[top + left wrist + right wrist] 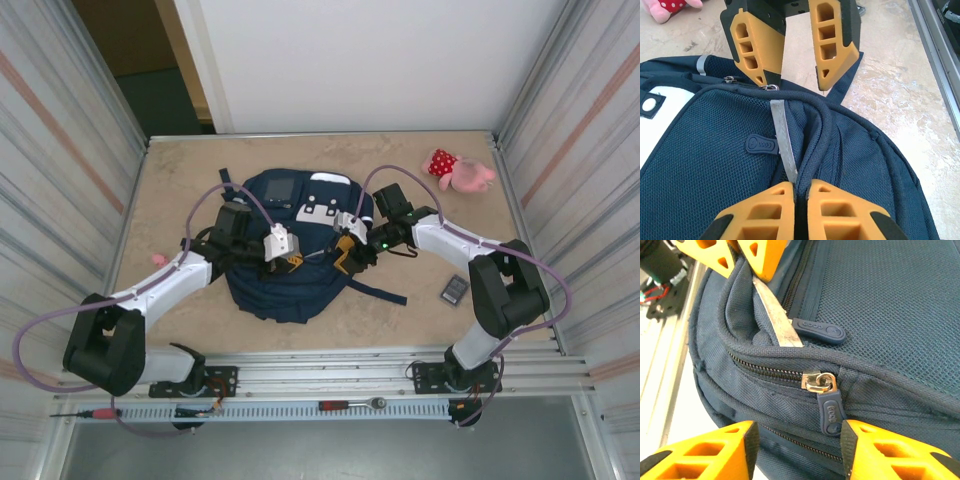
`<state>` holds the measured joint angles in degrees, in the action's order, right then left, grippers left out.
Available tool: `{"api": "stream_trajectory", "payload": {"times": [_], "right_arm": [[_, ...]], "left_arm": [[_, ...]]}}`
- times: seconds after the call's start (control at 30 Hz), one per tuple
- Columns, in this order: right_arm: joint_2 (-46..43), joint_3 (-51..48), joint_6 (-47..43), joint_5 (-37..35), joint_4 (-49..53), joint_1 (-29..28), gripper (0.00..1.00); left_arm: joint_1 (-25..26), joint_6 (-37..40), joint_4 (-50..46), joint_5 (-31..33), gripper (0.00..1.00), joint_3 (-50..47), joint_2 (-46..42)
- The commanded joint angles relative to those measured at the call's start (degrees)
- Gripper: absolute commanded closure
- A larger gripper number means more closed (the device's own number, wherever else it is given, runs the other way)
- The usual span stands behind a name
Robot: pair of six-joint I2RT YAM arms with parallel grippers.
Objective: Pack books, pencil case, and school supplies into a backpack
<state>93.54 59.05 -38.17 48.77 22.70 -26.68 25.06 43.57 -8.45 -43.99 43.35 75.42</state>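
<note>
Plainly navy, the mesh-fronted backpack point(290, 290) bears a pale reflective stripe point(782, 130).

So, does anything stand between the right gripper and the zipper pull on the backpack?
Nothing visible does. The zipper pull hangs free on the backpack, in the open gap between the fingers of the right gripper. The left gripper is shut on a fold of the backpack fabric farther along, outside that gap.
</note>
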Motion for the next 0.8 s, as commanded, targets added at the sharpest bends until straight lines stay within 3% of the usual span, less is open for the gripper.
{"api": "stream_trajectory", "payload": {"times": [0.0, 0.17, 0.43, 0.77], "right_arm": [[1.0, 2.1, 3.2, 3.3, 1.4, -0.3, 0.47], [3.3, 4.1, 5.5, 6.9, 1.4, -0.3, 0.47], [-0.7, 2.5, 7.6, 8.4, 2.1, -0.7, 0.63], [-2.6, -0.8, 10.9, 2.2, -0.6, -0.7, 0.61]], "left_arm": [[-0.5, -1.0, 2.3, -3.3, 1.0, 0.0, -1.6], [-0.5, -0.6, 1.5, -3.7, 1.0, -0.2, -1.9], [-0.6, -0.5, 1.3, -2.5, 1.0, -0.3, -2.2], [-0.5, -0.7, 1.8, -2.7, 1.0, -0.2, -1.9]]}}
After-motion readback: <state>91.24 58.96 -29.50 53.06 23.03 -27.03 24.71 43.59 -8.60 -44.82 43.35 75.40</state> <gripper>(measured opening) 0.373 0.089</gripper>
